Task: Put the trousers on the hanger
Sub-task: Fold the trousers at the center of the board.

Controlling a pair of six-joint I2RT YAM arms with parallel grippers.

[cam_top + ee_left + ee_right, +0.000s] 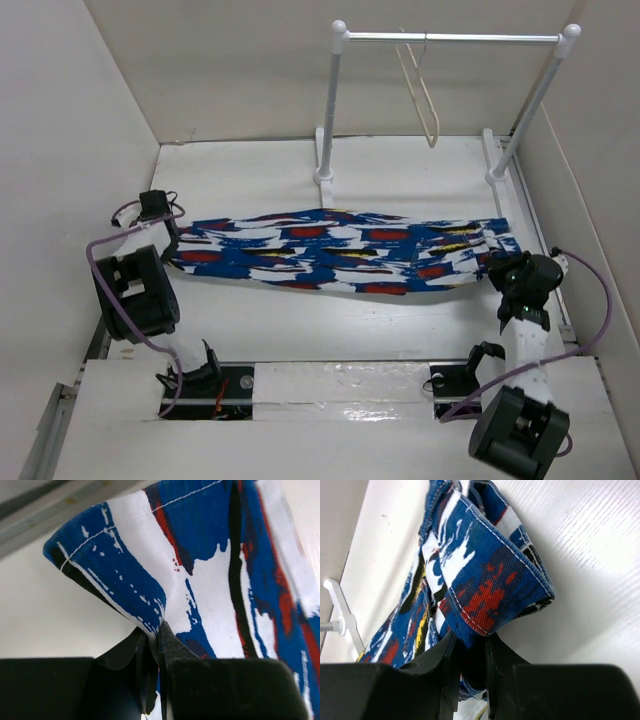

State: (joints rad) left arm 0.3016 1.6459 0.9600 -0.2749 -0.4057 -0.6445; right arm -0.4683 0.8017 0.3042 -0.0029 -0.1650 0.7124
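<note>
Trousers (340, 250), one pair, lie flat on the tabletop (400, 325). Their long axis runs left to right, spanning between two claws. The left claw (152, 635) is clamped on the left end's hem, and the right claw (470, 642) is clamped on the right end. One hanger (420, 90) hangs on the rail stand (450, 38), well apart behind.

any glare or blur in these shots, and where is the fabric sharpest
Top external: glare on the glossy strip at the near edge, trousers evenly lit and sharp. Left wrist: hem stitching crisp, fabric at the right edge blurred. Right wrist: cloth ribs sharp, table nearly washed out, the rail stand foot soft.
</note>
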